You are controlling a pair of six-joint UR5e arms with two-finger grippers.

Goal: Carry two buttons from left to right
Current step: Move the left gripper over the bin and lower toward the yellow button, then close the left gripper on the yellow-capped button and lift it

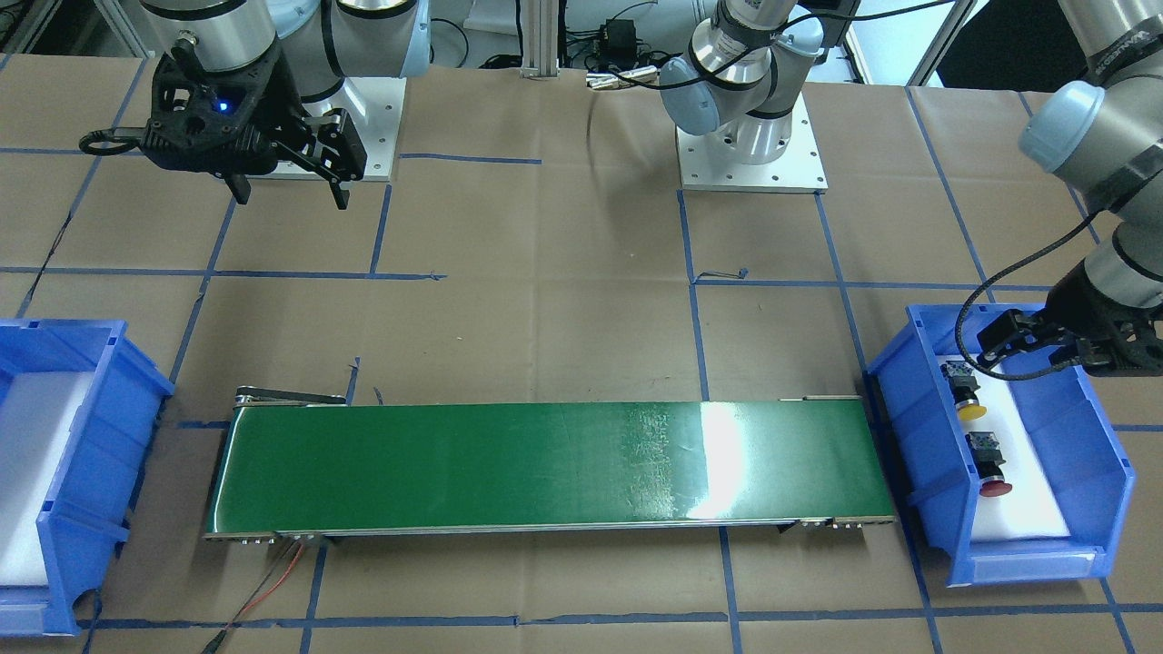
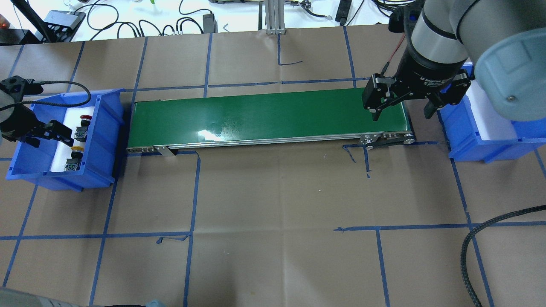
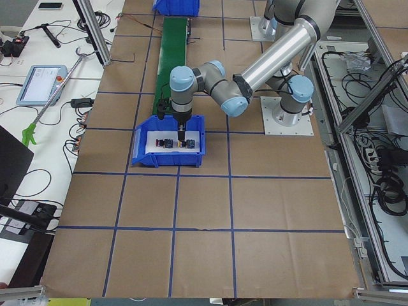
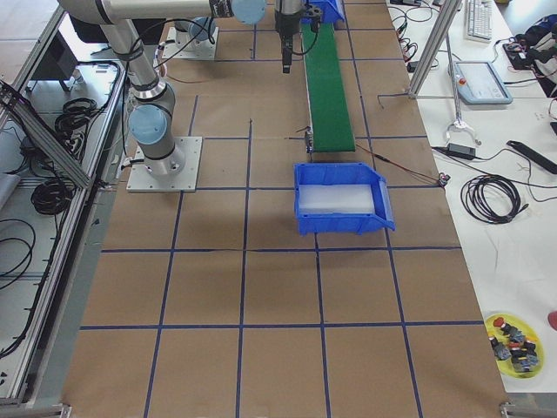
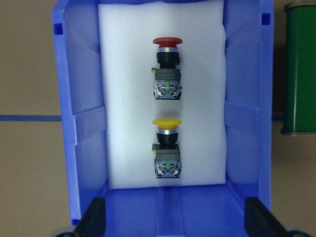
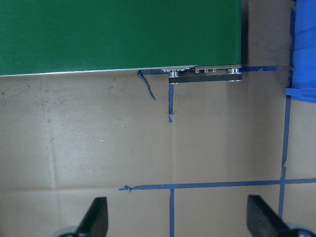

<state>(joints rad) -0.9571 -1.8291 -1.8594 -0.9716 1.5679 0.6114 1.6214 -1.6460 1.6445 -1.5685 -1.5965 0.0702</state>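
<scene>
Inside the blue bin [image 5: 86, 123], the yellow button [image 5: 167, 148] and, beyond it, the red button [image 5: 167, 69] lie in line. Their long axes run crosswise to the closing line of the left claw [image 5: 176, 219], which hangs wide apart over the bin's inside. Well away from the bin, the right claw [image 2: 401, 114] gapes empty.

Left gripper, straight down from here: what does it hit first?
The left gripper would probably meet the yellow button in the blue bin, or the white foam right beside it; depth is unclear.
</scene>
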